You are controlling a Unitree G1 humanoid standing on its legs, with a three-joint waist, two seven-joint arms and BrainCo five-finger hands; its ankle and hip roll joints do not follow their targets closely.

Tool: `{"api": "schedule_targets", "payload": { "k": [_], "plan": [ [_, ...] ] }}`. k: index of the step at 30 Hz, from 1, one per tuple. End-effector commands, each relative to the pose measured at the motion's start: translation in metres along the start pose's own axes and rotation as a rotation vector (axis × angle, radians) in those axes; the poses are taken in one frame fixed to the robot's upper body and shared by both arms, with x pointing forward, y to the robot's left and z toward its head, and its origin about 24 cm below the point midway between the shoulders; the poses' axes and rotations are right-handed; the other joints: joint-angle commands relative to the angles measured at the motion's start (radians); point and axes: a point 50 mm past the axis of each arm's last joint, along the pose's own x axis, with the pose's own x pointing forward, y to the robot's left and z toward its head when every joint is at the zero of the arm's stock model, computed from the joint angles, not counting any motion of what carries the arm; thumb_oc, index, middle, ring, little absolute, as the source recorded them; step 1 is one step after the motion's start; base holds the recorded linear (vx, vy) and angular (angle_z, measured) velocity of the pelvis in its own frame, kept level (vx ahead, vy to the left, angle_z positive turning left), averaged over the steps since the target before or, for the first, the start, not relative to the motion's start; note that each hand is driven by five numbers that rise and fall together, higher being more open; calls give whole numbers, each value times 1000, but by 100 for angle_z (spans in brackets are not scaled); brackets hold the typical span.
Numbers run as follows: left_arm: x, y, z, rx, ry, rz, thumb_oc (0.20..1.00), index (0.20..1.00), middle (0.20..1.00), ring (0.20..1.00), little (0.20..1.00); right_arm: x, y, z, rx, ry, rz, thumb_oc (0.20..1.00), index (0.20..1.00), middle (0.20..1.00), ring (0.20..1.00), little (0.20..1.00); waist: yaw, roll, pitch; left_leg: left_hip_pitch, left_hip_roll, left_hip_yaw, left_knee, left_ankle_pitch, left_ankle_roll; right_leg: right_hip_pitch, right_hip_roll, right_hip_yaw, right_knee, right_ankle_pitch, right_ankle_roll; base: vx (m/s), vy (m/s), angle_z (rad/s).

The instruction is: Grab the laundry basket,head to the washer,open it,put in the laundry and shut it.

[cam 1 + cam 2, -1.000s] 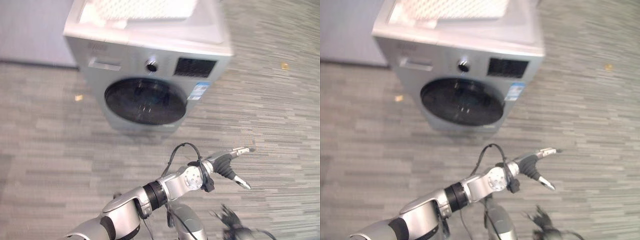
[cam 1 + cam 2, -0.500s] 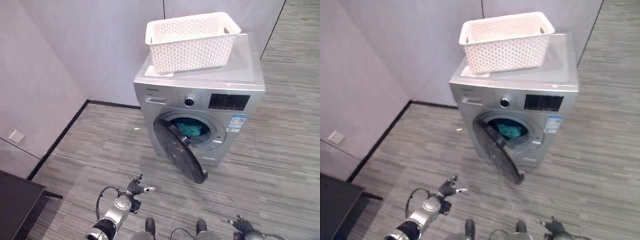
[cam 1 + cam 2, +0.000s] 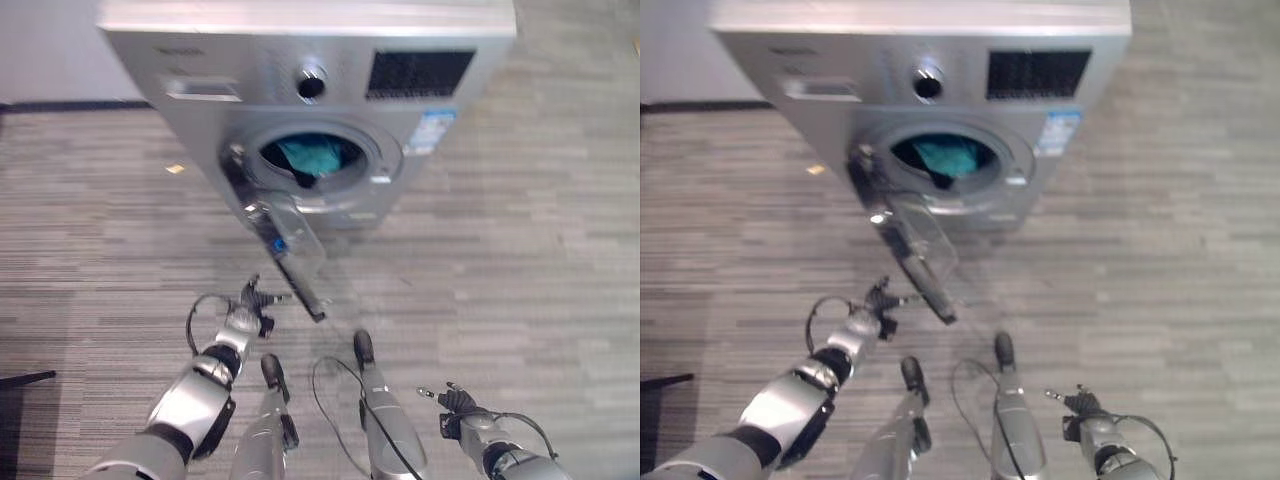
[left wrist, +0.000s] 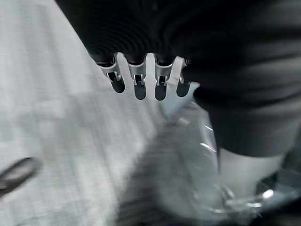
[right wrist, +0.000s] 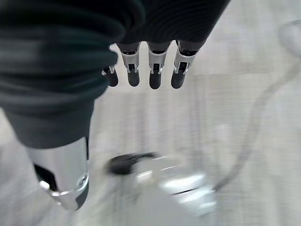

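The silver washer (image 3: 300, 60) stands at the top of both eye views with its round door (image 3: 285, 245) swung open, towards me and to the left. Teal laundry (image 3: 310, 155) lies inside the drum. My left hand (image 3: 255, 298) is low in front of the washer, fingers straight and reaching to the door's outer edge; I cannot tell whether they touch it. The left wrist view shows the door's glass (image 4: 188, 174) just past the straight fingers (image 4: 136, 84). My right hand (image 3: 455, 400) hangs at the lower right over the floor, with its fingers (image 5: 155, 75) straight and holding nothing.
Grey plank floor (image 3: 530, 250) lies all around the washer. A dark skirting strip (image 3: 60, 103) marks the wall at the upper left. A small light scrap (image 3: 175, 168) lies on the floor left of the washer. A dark bar (image 3: 25, 378) juts in at the lower left.
The camera has shifted a lot between pictures. The door, shut a second ago, has stood open since half a second ago. My left hand is now beside the door's edge.
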Motion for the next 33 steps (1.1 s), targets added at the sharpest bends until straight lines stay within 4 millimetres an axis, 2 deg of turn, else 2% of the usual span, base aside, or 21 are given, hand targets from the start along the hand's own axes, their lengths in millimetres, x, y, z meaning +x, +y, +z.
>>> {"api": "schedule_targets", "payload": {
  "k": [1,3,4,5,6,7,8,10,13,14,16,19,20,21,22,24,28,29,30,31,33],
  "plan": [
    [2,-7,39,-92,-84,5,1000,1000,1000,1000,1000,-8,-8,-34,-53,24,-2,1000,1000,1000,1000,1000,-26,-3,-32,-2,64,-104,2,-23,-55,-6,21,35,-1,-56,16,66,-3,-18],
    [2,-7,49,-104,-104,3,1000,1000,1000,1000,1000,-9,-10,-36,-45,27,-5,1000,1000,1000,1000,1000,-35,-2,-31,-5,65,-101,2,-24,-56,-15,22,41,-1,-55,16,48,-8,-19],
    [3,-4,72,-124,-157,5,1000,1000,1000,1000,1000,-9,-9,-33,-35,1,3,1000,1000,1000,1000,1000,-53,0,-25,-12,66,-91,2,-26,-59,-33,26,60,-1,-52,18,30,-7,-19],
    [3,-4,72,-125,-158,5,1000,1000,1000,1000,1000,-9,-9,-33,-35,1,3,1000,1000,1000,1000,1000,-53,0,-25,-13,66,-90,2,-27,-59,-34,27,61,-1,-52,18,42,-7,-22],
    [3,1,80,-129,-173,17,1000,1000,1000,1000,1000,-9,-8,-31,-32,-9,8,1000,1000,1000,1000,1000,-59,0,-24,-15,69,-81,2,-28,-61,-43,29,70,-1,-50,19,63,-5,-20],
    [4,13,102,-134,-222,42,1000,1000,1000,1000,1000,-8,-6,-23,-6,-36,12,1000,1000,1000,1000,1000,-73,2,-18,-10,73,-63,2,-36,-63,-53,38,94,-1,-49,25,58,-8,-20],
    [4,13,102,-134,-223,42,1000,1000,1000,1000,1000,-8,-6,-23,-6,-36,13,1000,1000,1000,1000,1000,-72,2,-20,-13,73,-62,2,-34,-63,-56,38,95,-1,-46,24,66,-6,-27],
    [3,29,124,-143,-271,78,1000,1000,1000,1000,1000,-7,-4,-19,22,-54,17,1000,1000,1000,1000,1000,-87,6,-15,-9,79,-43,2,-39,-68,-66,46,114,-1,-46,28,45,-19,-45],
    [-4,54,167,-141,-375,137,1000,1000,1000,1000,1000,-6,-4,-12,65,-73,10,1000,1000,1000,1000,1000,-107,19,-7,-14,85,-20,2,-45,-73,-92,56,141,-1,-41,35,79,-9,-32],
    [-16,74,205,-149,-477,184,1000,1000,1000,1000,1000,-6,-5,-14,64,-67,8,1000,1000,1000,1000,1000,-115,32,-4,-21,88,-10,2,-46,-76,-108,63,154,-1,-40,38,87,-17,-18],
    [-18,80,210,-169,-493,194,1000,1000,1000,1000,1000,-7,-5,-15,69,-66,7,1000,1000,1000,1000,1000,-115,38,-2,-22,91,-6,2,-46,-78,-113,63,156,-1,-39,38,53,-25,-22],
    [-39,97,254,-217,-616,224,1000,1000,1000,1000,1000,-8,-9,-25,97,-43,-9,1000,1000,1000,1000,1000,-125,59,7,-34,99,0,2,-39,-85,-130,68,158,-1,-44,35,53,-42,-26],
    [-39,97,254,-217,-617,224,1000,1000,1000,1000,1000,-8,-9,-24,98,-43,-9,1000,1000,1000,1000,1000,-125,59,8,-34,100,0,2,-39,-86,-130,69,158,-1,-44,35,36,-39,-10],
    [-47,109,267,-236,-652,252,1000,1000,1000,1000,1000,-8,-10,-23,111,-49,-19,1000,1000,1000,1000,1000,-126,67,12,-44,102,1,2,-37,-88,-142,70,158,-1,-43,34,0,0,0],
    [-47,109,267,-236,-652,252,1000,1000,1000,1000,1000,-8,-10,-23,111,-49,-19,1000,1000,1000,1000,1000,-126,67,12,-44,102,1,2,-37,-88,-142,70,158,-1,-43,34,21,-34,0],
    [-57,127,281,-264,-698,291,1000,1000,1000,1000,1000,-8,-11,-22,133,-52,-30,1000,1000,1000,1000,1000,-125,74,16,-67,104,-1,2,-34,-91,-164,74,158,-1,-36,36,2,-15,2],
    [-61,127,285,-275,-726,298,1000,1000,1000,1000,1000,-9,-11,-26,144,-43,-37,1000,1000,1000,1000,1000,-122,74,21,-81,106,-10,2,-29,-93,-174,73,150,-1,-35,36,0,-24,2],
    [-59,121,283,-266,-725,289,1000,1000,1000,1000,1000,-10,-11,-34,134,-27,-33,1000,1000,1000,1000,1000,-121,73,22,-80,106,-15,2,-28,-93,-169,72,146,-1,-36,36,-1,-35,0],
    [-53,103,275,-240,-712,254,1000,1000,1000,1000,1000,-13,-11,-43,118,-9,-27,1000,1000,1000,1000,1000,-118,73,21,-72,105,-23,2,-27,-92,-158,70,138,-1,-40,35,-2,-35,-1],
    [-53,102,275,-240,-711,254,1000,1000,1000,1000,1000,-13,-11,-43,118,-8,-27,1000,1000,1000,1000,1000,-118,73,21,-71,105,-24,2,-27,-92,-157,70,138,-1,-40,35,0,0,0],
    [-39,81,250,-215,-653,208,1000,1000,1000,1000,1000,-14,-12,-47,105,0,-30,1000,1000,1000,1000,1000,-112,73,17,-54,103,-32,2,-27,-91,-133,66,127,-1,-45,34,7,-21,10]
  ]
}}
